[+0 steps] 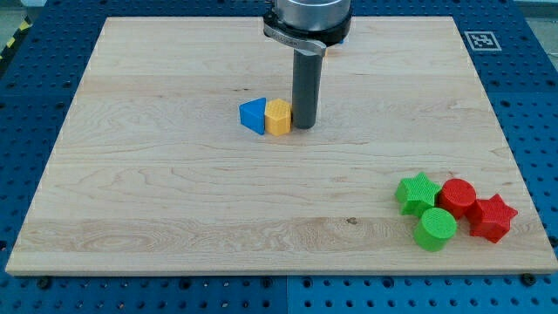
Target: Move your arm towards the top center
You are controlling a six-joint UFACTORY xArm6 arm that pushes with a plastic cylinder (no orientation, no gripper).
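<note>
My tip rests on the wooden board a little above the view's centre. It stands right beside the yellow block, on that block's right, touching or nearly touching it. A blue triangular block sits against the yellow block's left side. The rod rises from the tip to the arm's grey flange at the view's top centre.
At the view's bottom right lies a cluster: a green star block, a red cylinder, a red star block and a green cylinder. A fiducial marker sits at the board's top right corner. Blue perforated table surrounds the board.
</note>
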